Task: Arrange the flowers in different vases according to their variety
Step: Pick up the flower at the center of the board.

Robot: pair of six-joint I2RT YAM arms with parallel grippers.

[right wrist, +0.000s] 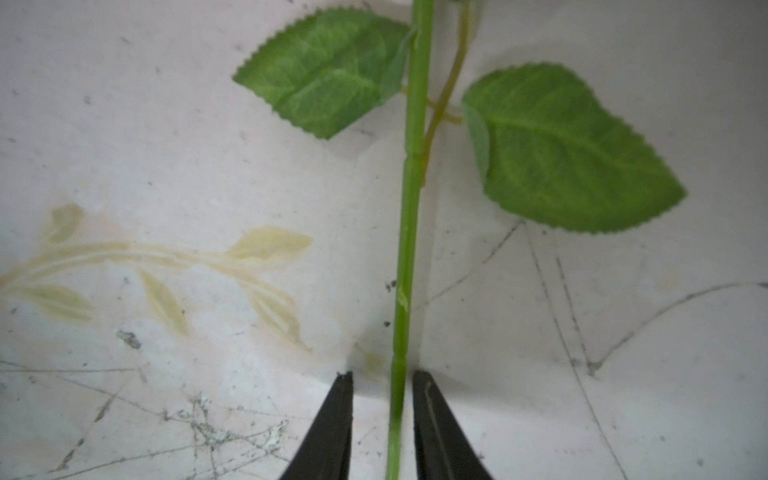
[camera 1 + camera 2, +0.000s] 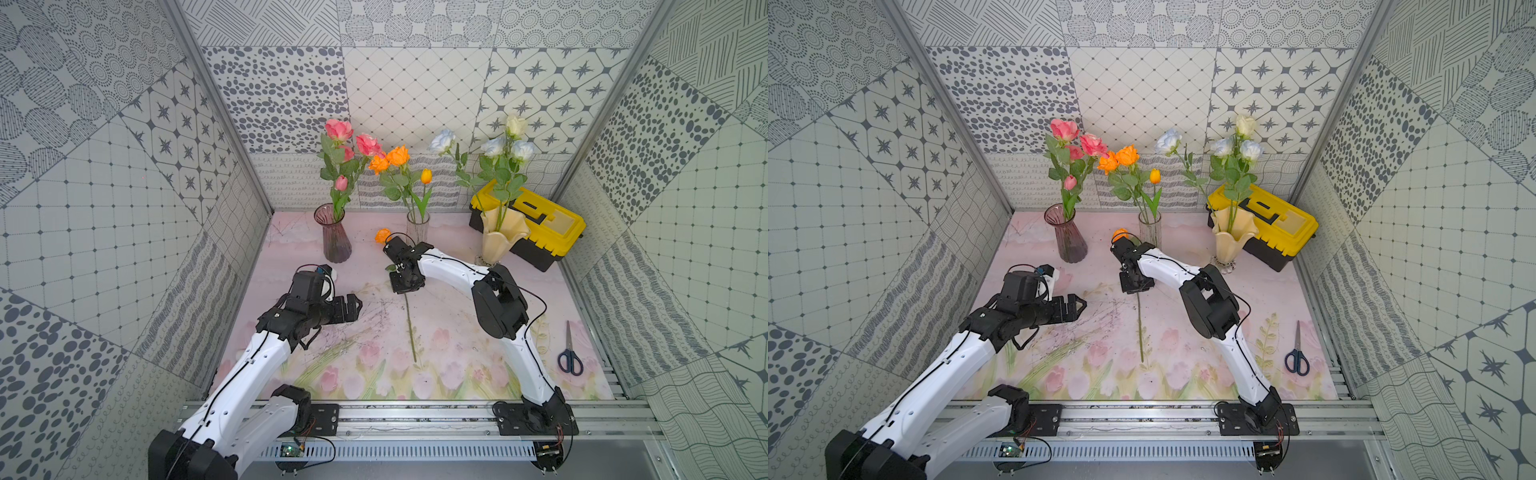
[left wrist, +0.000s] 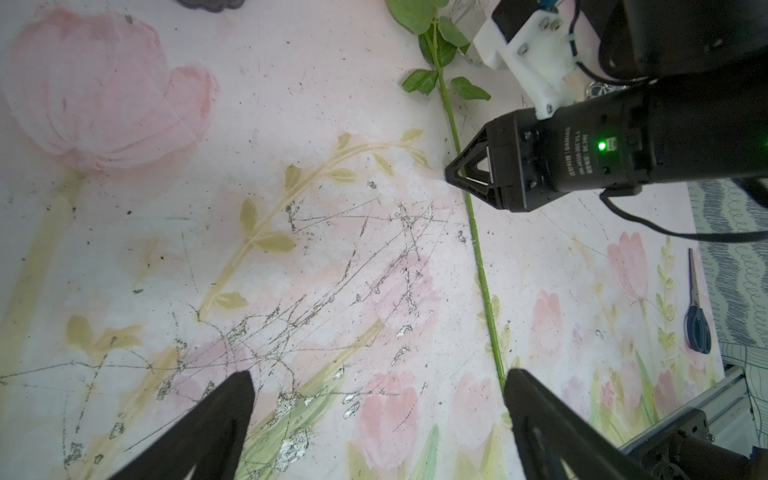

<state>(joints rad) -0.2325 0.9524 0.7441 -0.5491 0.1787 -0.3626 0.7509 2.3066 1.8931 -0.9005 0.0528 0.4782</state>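
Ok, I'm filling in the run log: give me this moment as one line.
phase: grasp loose orange rose | right gripper: fingers astride its stem, not clamped | left gripper: open, empty | likely target: clear ribbed vase

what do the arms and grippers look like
The left arm and right arm have smooth white links, black joints and thin black cables running along them. The left gripper and right gripper have black tapered fingers with triangular cut-outs. The right's body carries white lettering and a green light.
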